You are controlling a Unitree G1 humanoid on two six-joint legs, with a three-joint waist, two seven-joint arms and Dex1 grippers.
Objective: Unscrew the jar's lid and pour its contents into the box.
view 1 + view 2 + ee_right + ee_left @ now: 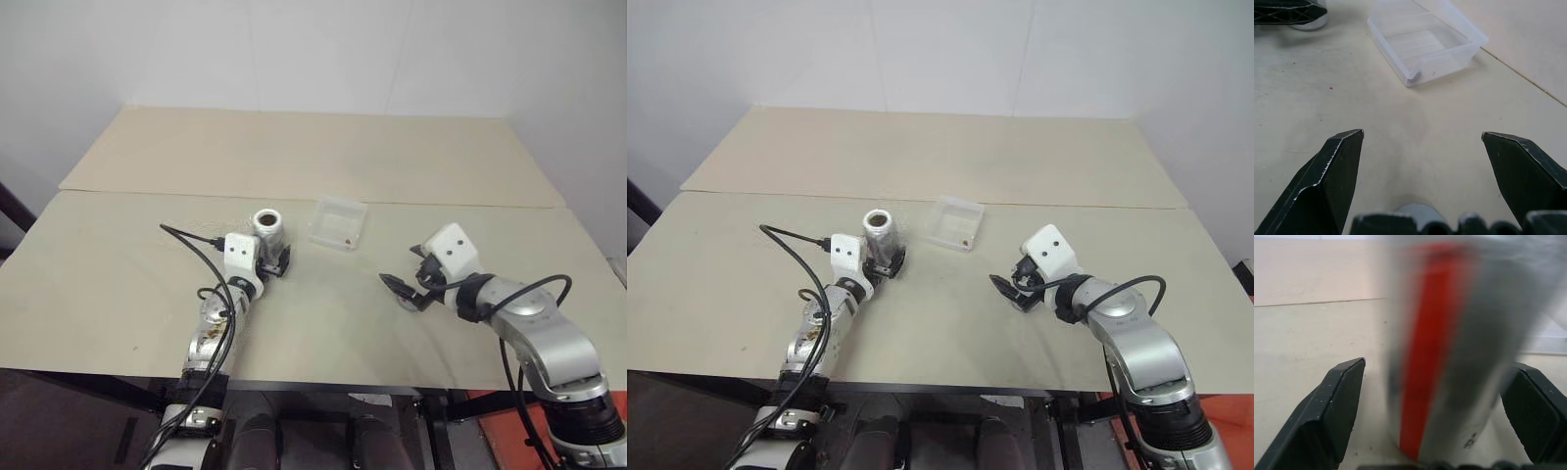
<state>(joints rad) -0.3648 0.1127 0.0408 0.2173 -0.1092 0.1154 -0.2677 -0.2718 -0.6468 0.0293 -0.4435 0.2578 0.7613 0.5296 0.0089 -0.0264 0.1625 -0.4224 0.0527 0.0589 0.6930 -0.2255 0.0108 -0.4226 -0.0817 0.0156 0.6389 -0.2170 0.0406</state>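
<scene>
The jar (pixel 267 231) stands upright on the bench (pixel 118 264), its mouth uncovered and something dark visible inside, just to the robot's left of the box (pixel 339 222); the left end effector (pixel 273 260) sits around its lower part with the fingers (pixel 1334 411) spread wide and clear of the jar's wall on both sides, so nothing is clamped; the right end effector (pixel 1009 291) hovers low over the bench to the right, well apart from jar and box, its fingers (pixel 1337 176) also wide apart and empty; a grey rounded edge peeks under it in the right wrist view, possibly the lid (pixel 1418 211), though that cannot be told for sure; the box holds a small dark speck; judging by this, unscrewing looks done and pouring does too; next the left end effector would need to back away, leaving the jar standing on the bench.
</scene>
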